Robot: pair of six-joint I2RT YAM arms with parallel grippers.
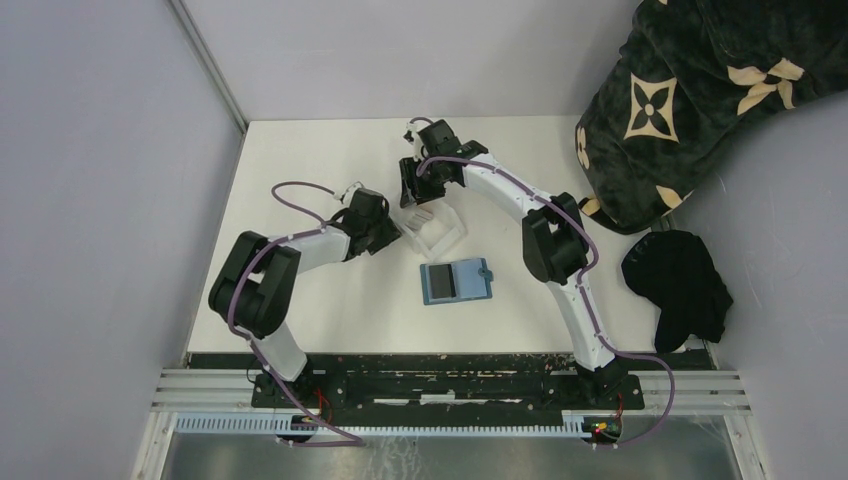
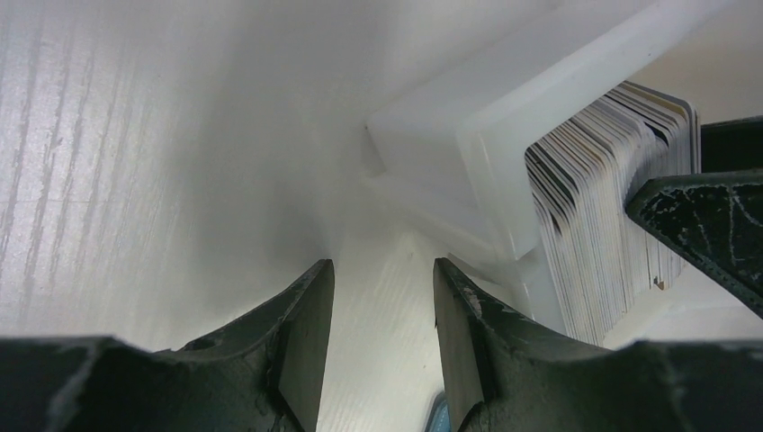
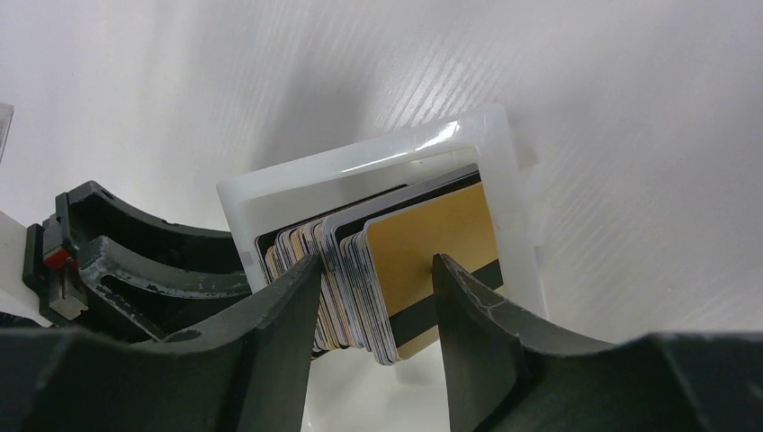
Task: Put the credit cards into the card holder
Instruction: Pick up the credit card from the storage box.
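The credit cards (image 3: pixel 396 270) stand as a stack on edge in a clear plastic tray (image 3: pixel 360 166), a gold-yellow card (image 3: pixel 436 247) at the front. My right gripper (image 3: pixel 376 288) is open, its fingers either side of the front cards, not closed on them. In the top view it (image 1: pixel 415 203) hangs over the tray (image 1: pixel 440 232). My left gripper (image 2: pixel 382 288) is open and empty just left of the tray (image 2: pixel 450 135), near the cards (image 2: pixel 603 234); in the top view it (image 1: pixel 393 238) is at the tray's left side. The teal card holder (image 1: pixel 457 281) lies open in front of the tray.
A dark patterned blanket (image 1: pixel 690 90) fills the back right corner. A black cloth (image 1: pixel 680 285) lies on the table's right edge. Grey walls stand at the left and back. The arms' base rail (image 1: pixel 440 385) runs along the near edge.
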